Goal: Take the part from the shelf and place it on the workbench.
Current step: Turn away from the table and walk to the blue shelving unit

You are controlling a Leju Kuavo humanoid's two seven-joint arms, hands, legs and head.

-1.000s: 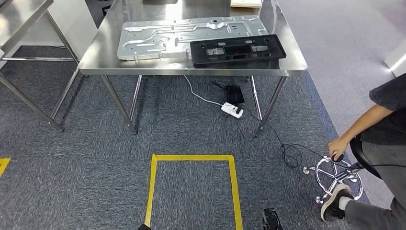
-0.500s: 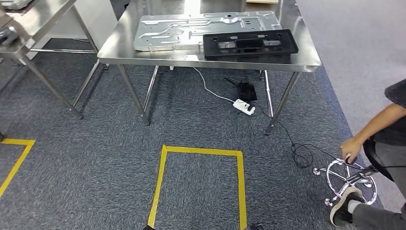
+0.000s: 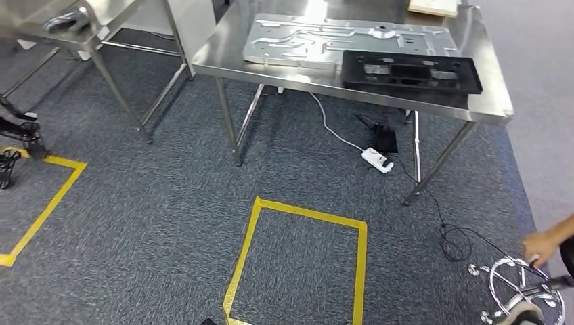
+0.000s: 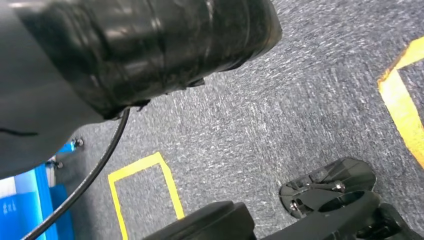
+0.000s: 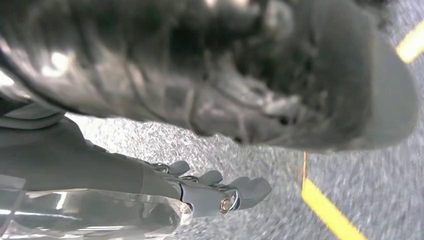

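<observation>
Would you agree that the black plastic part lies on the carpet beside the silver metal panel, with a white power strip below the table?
Not quite: the head view shows the black plastic part on the steel table, beside the silver metal panel. The white power strip lies on the carpet below the table.

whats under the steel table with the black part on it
Under the table on the carpet: a white power strip, its white cable and a dark box. The tabletop hides whatever lies further back.

Workbench [image 3: 223, 57] front edge isn't bare; metal plate [image 3: 338, 40] and black panel [image 3: 409, 71] crowd it
</observation>
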